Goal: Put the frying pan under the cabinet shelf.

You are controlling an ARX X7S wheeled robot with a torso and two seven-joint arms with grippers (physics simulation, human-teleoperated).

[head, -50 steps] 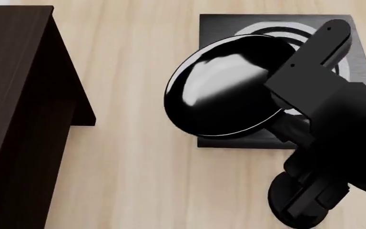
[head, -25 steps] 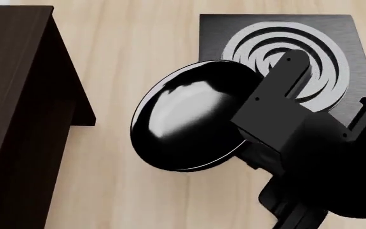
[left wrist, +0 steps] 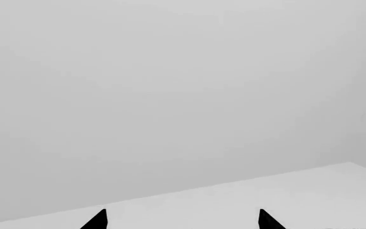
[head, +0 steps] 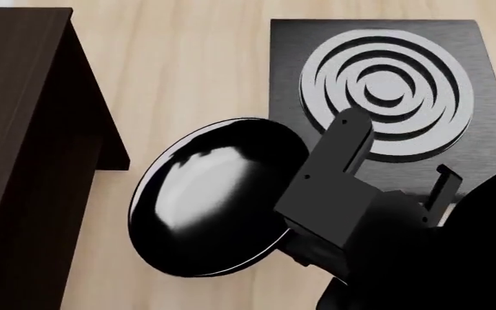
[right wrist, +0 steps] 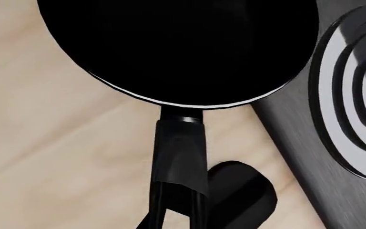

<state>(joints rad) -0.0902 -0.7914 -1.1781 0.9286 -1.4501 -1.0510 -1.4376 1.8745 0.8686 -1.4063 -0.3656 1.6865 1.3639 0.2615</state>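
While the right gripper [right wrist: 177,210] closes on the long black handle [right wrist: 179,162], the small glossy black frying pan [head: 209,206] hangs tilted above the pale wooden table [head: 196,77], between the square black stove plate with concentric rings [head: 386,84] and the large dark brown wood-grain cabinet shelf [head: 24,129], probably so that it can slide under the shelf. The right arm [head: 343,194] reaches from the lower right toward the cabinet. Only two dark fingertips [left wrist: 97,220] of the left gripper show before a grey wall, set apart and empty.
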